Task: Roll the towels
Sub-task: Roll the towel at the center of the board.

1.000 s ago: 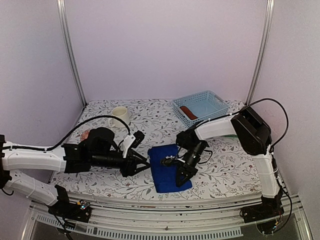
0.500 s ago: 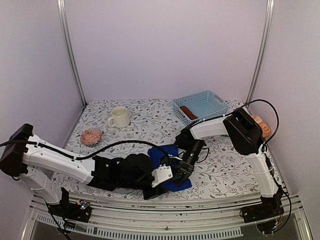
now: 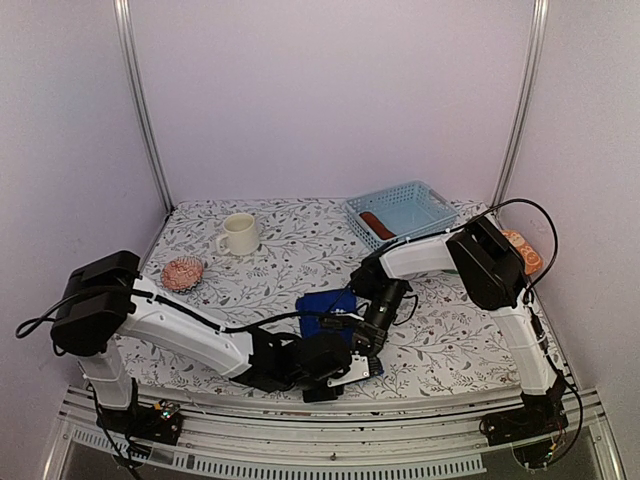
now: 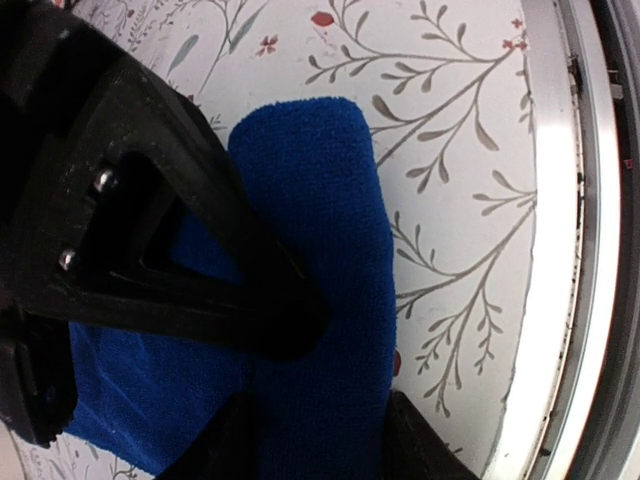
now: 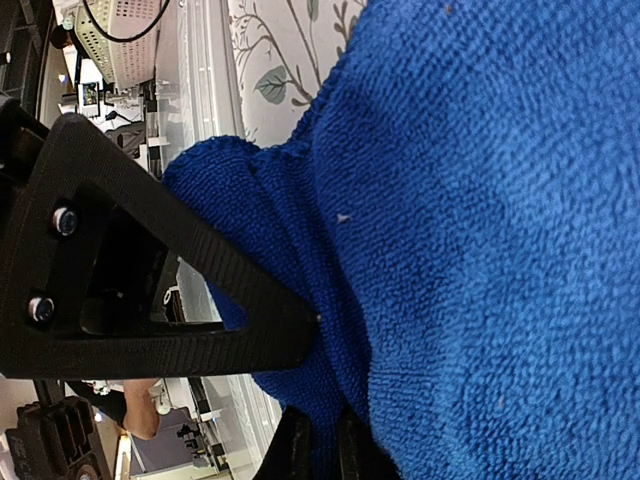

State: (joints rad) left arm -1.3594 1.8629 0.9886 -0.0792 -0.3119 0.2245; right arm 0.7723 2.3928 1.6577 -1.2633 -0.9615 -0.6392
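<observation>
Soft even light; wrist close-ups seem slightly blurred.

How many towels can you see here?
2: a blue towel at the near centre; a rust-brown towel in the basket. Others may be hidden.

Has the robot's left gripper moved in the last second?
Yes. The left gripper has swung right and nearer the front rail, from beside the blue towel to its near edge.
</observation>
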